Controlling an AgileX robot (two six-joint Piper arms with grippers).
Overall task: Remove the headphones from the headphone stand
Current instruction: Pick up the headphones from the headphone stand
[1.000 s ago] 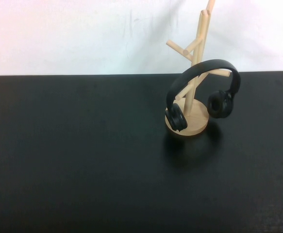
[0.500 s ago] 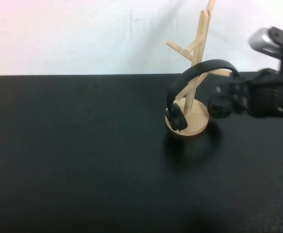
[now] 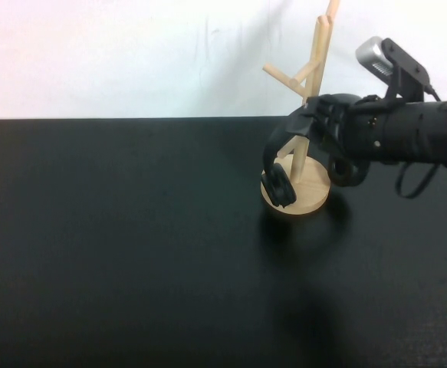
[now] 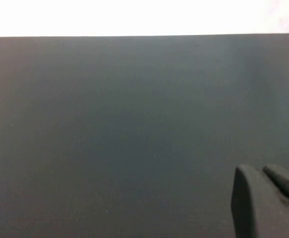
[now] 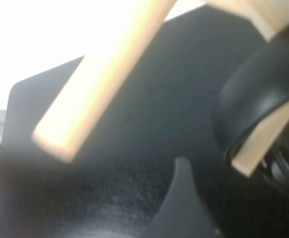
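The right gripper (image 3: 309,123) has reached one headphones (image 3: 278,184) on one headphone stand (image 3: 315,57); grip unclear; left gripper (image 4: 268,198) parked.

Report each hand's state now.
Left hand: parked low over the table, cannot tell.
Right hand: at the headband of the headphones on the headphone stand, cannot tell.

Pale, smooth unvarnished-looking wood seen on the headphone stand (image 3: 307,115), matt black plastic on the headphones (image 3: 278,186) with soft padded cups, matt black casing on the right gripper (image 3: 315,123) at the headband, dull dark table (image 3: 131,245), left gripper (image 4: 263,198) matt black above it
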